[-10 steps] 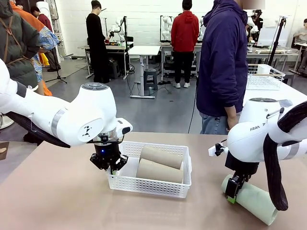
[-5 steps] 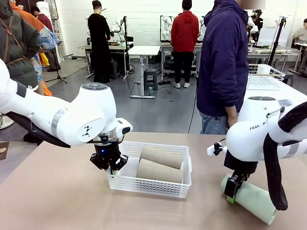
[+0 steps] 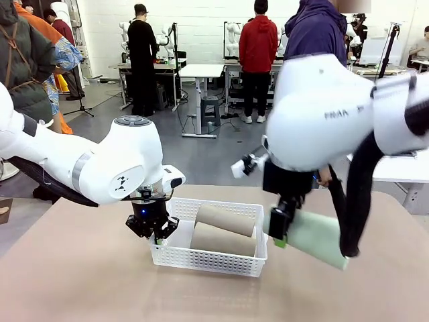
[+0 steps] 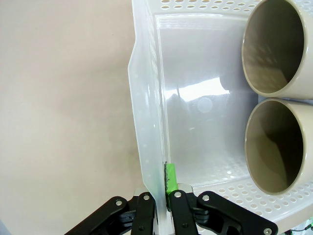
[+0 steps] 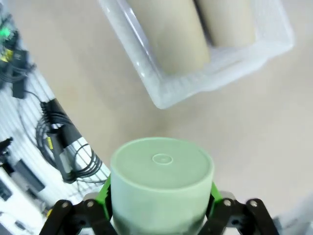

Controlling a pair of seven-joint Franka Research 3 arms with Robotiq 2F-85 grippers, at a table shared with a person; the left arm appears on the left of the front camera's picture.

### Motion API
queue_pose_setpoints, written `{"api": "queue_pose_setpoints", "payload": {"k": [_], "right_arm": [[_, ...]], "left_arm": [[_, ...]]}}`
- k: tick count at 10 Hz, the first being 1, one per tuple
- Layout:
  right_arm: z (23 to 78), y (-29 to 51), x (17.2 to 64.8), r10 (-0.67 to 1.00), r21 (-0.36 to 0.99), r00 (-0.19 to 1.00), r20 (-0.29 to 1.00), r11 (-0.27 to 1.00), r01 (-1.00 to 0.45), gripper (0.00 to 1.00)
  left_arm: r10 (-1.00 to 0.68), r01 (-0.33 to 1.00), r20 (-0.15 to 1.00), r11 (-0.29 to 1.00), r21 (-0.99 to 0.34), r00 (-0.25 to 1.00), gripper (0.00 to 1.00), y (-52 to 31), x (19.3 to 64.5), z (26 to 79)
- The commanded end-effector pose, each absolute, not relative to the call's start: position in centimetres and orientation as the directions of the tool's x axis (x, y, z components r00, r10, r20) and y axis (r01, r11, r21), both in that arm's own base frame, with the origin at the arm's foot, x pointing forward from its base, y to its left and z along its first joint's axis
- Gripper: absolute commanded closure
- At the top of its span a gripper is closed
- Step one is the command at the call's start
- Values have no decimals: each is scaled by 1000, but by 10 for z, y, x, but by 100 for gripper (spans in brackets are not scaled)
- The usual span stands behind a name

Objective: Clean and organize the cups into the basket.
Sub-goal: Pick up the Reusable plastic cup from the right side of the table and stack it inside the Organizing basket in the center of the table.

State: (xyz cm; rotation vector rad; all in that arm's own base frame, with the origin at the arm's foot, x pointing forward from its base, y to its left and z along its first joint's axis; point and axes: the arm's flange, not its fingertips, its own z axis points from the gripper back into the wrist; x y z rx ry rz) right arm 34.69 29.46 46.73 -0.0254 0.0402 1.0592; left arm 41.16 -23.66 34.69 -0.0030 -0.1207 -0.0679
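Two beige cups (image 3: 223, 230) across the basket (image 3: 209, 258), bare floor seemingly only behind the left hand (image 3: 153, 231).

The right arm's big white joint hides most of the person (image 3: 315, 33) across the table. The mint cup (image 3: 315, 239) looks smeared, its far end behind a black cable (image 3: 355, 194). Each wrist picture's edge crops both tan cups (image 4: 281, 98).

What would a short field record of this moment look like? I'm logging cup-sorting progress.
left claw: shut on the basket wall, steadying it
right claw: shut on the mint cup, carried lying sideways above the table, right of the basket
basket: white, perforated, on the table
beige cups: two, lying side by side inside the basket
mint cup: not yet in the basket
person: standing at the far side, behind the right arm
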Motion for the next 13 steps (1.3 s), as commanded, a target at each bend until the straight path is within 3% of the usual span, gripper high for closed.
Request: {"api": "queue_pose_setpoints", "payload": {"k": [1,7,8,10,13], "right_arm": [[478,317,368,869,-31,488,-83,487,-873,34],[490,319,357,883,-11,466,-47,466,-885,34],[488,321,363,882,-14,468,-54,468,-883,21],[483,357,377,926,-25,377,-28,376,-926,21],[483,400,401,952,-13,283,113,287,-958,21]], "left_arm": [[-69,70,127,998,3,989,100,-236,411,349],[-69,70,127,998,3,989,100,-236,411,349],[-69,70,127,998,3,989,100,-236,411,349],[-69,70,127,998,3,989,100,-236,411,349],[-69,70,127,998,3,989,100,-236,411,349]]}}
